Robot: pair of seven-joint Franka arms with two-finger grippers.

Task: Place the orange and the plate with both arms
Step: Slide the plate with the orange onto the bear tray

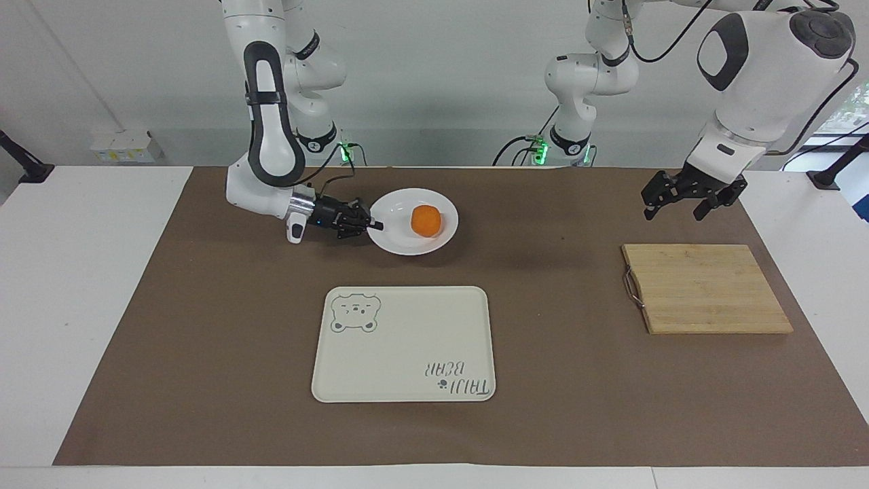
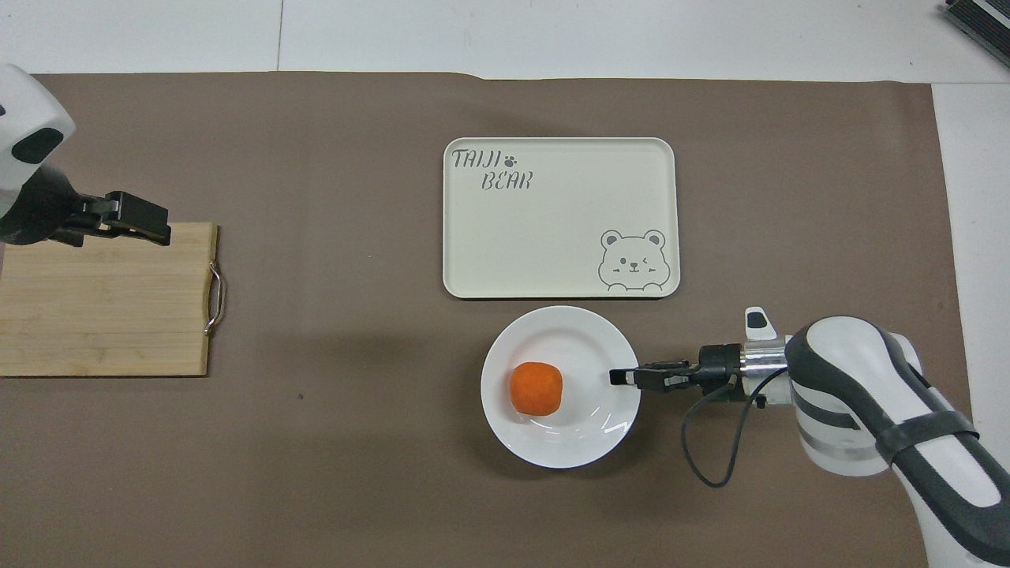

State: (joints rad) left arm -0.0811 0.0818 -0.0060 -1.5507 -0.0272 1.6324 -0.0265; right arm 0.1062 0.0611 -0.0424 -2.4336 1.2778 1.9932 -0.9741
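The white plate (image 1: pixel 406 246) (image 2: pixel 585 338) carries the orange (image 1: pixel 426 221) (image 2: pixel 536 388) and hangs slightly above the brown mat, casting a shadow on it. My right gripper (image 1: pixel 373 225) (image 2: pixel 619 377) reaches in level from the right arm's end of the table and is shut on the plate's rim. The plate is next to the nearer edge of the cream bear tray (image 1: pixel 407 346) (image 2: pixel 552 229). My left gripper (image 1: pixel 673 212) (image 2: pixel 158 229) waits open in the air over the edge of the wooden cutting board (image 1: pixel 706 288) (image 2: pixel 102 300), holding nothing.
The brown mat (image 1: pixel 204 326) covers most of the white table. The bear tray lies in the mat's middle with nothing on it. The cutting board, with a metal handle (image 1: pixel 631 285), lies at the left arm's end.
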